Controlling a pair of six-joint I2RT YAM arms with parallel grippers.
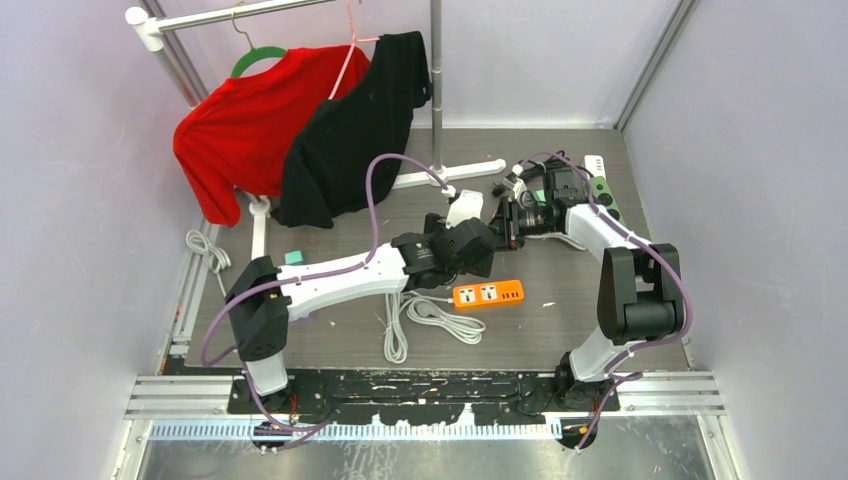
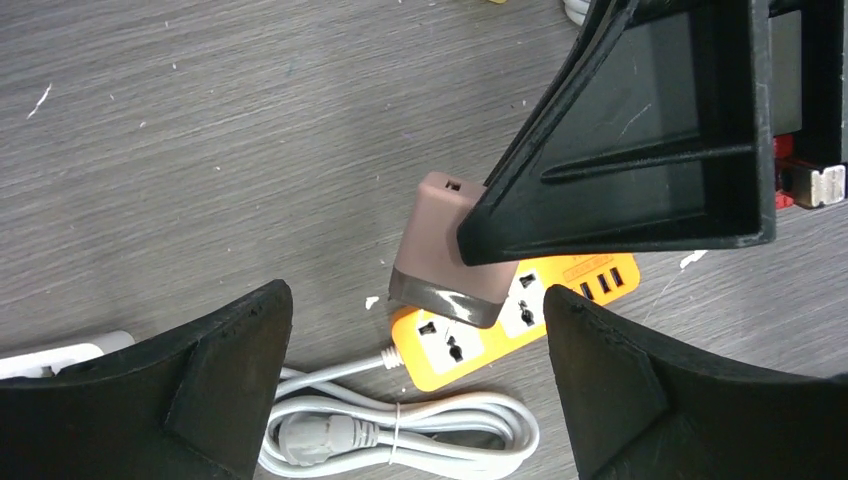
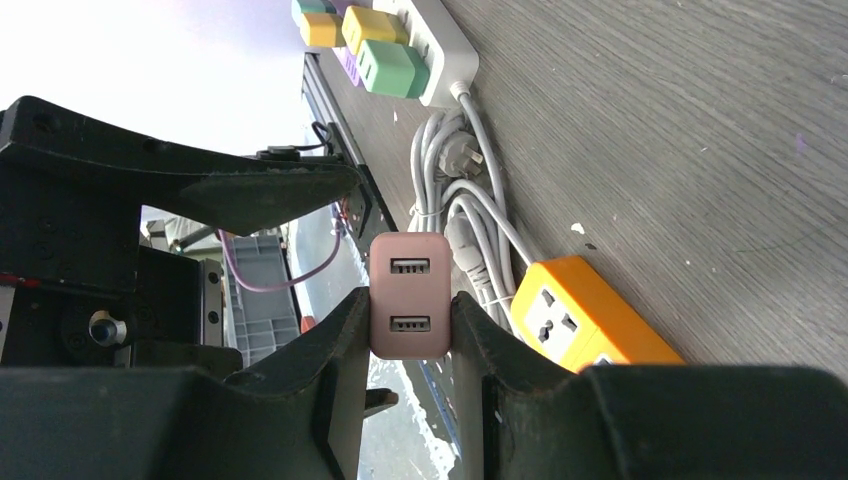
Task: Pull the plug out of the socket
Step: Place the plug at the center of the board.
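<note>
The plug (image 3: 409,295), a pinkish-brown block with two USB ports, is pinched between the fingers of my right gripper (image 3: 409,322), which is shut on its sides. It hangs in the air, apart from the socket, an orange power strip (image 3: 575,315) lying on the table. In the left wrist view the plug (image 2: 445,235) sits above the orange strip (image 2: 470,345), partly covered by a right finger (image 2: 640,130). My left gripper (image 2: 417,300) stands wide open around that spot with nothing in it. From above, both grippers meet behind the strip (image 1: 487,293), and the plug is hidden there.
The strip's white cable (image 1: 430,318) lies coiled to its left. A white power strip (image 1: 600,185) with coloured plugs sits at the left, under my left arm. A clothes rack (image 1: 436,80) holds a red garment (image 1: 250,130) and a black one (image 1: 360,125) at the back left.
</note>
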